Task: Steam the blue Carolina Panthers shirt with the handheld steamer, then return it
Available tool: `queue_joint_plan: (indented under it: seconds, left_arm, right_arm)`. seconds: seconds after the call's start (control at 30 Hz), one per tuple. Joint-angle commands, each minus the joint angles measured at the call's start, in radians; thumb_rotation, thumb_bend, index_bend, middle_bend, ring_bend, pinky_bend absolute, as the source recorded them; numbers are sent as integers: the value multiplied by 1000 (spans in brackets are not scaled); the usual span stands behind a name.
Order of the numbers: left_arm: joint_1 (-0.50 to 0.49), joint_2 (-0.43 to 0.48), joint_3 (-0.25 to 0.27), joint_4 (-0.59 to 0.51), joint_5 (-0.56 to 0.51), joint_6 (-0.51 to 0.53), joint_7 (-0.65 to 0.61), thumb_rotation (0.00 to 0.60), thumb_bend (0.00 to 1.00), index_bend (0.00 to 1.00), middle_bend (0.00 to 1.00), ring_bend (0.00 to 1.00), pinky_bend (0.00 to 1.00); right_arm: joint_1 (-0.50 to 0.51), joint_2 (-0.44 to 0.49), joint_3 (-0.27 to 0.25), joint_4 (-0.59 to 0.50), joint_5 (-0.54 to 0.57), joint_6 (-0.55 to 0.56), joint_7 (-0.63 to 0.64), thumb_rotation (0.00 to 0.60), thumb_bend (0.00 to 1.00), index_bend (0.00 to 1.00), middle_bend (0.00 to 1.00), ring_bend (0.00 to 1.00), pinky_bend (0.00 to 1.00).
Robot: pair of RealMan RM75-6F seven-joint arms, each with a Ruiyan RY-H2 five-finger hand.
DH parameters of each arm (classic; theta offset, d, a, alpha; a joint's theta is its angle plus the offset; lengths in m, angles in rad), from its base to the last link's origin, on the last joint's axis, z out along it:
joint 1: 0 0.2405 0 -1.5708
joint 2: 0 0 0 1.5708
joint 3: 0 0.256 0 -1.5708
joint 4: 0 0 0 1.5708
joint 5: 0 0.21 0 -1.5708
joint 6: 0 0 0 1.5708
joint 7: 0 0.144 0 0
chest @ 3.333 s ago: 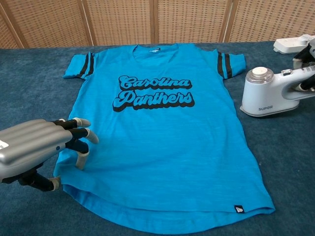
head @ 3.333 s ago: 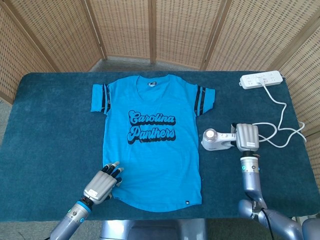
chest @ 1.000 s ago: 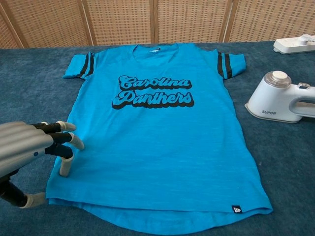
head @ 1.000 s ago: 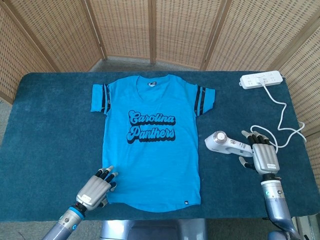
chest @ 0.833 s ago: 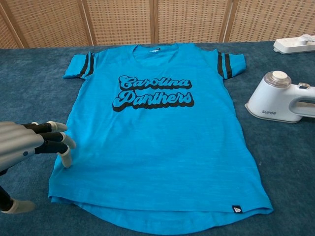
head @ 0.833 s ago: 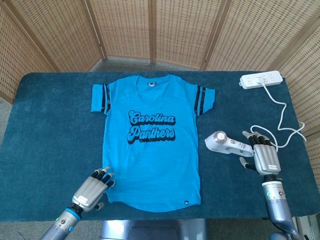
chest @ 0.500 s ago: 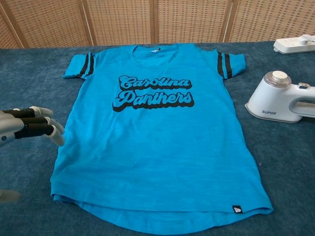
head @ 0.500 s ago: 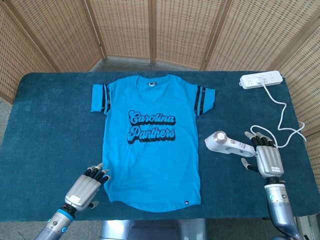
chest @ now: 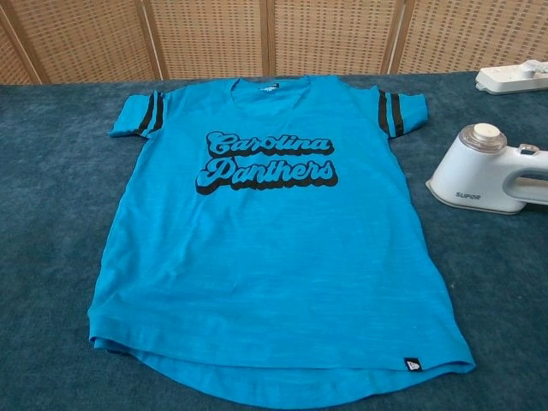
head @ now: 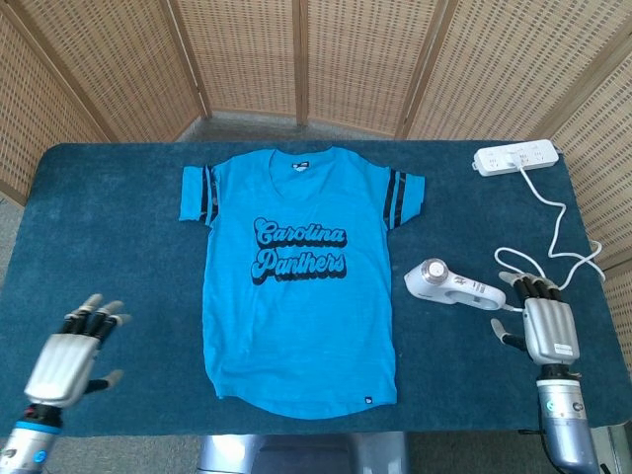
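The blue Carolina Panthers shirt [head: 296,276] [chest: 274,248] lies flat, front up, in the middle of the table. To its right the white handheld steamer [head: 449,284] [chest: 490,171] lies on the cloth, handle pointing right. My right hand [head: 546,330] hovers just right of the handle end, fingers apart, holding nothing and not touching it. My left hand [head: 71,354] is well left of the shirt's hem near the front edge, fingers spread and empty. Neither hand shows in the chest view.
A white power strip [head: 515,157] [chest: 514,77] sits at the back right, its white cord [head: 561,232] looping down toward the steamer. The table has a dark teal cloth [head: 109,237]. Wicker screens [head: 316,59] stand behind it.
My left hand has pulled off the shirt's lower left hem and moved left, leaving the chest view. My right hand has drawn back from the steamer handle toward the front edge.
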Motion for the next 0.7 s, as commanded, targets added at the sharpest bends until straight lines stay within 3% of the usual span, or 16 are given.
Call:
queue_joint_plan:
  seconds: [0.03, 0.3, 0.7]
  left_arm:
    - [42, 21, -16, 46, -28, 39, -68, 531, 158, 232, 168, 26, 162]
    - [135, 0, -36, 156, -25, 132, -186, 540, 164, 233, 198, 64, 162]
    - [158, 10, -66, 129, -3, 117, -162, 541, 164, 234, 198, 64, 163]
  right_arm:
    - [-19, -6, -13, 1, -14, 22, 4, 589, 313, 224, 270, 214, 162]
    - [-77, -24, -44, 19, -57, 90, 29, 587, 314, 238, 271, 213, 162]
    - [-104, -20, -44, 30, -78, 100, 62, 588, 314, 244, 271, 214, 154]
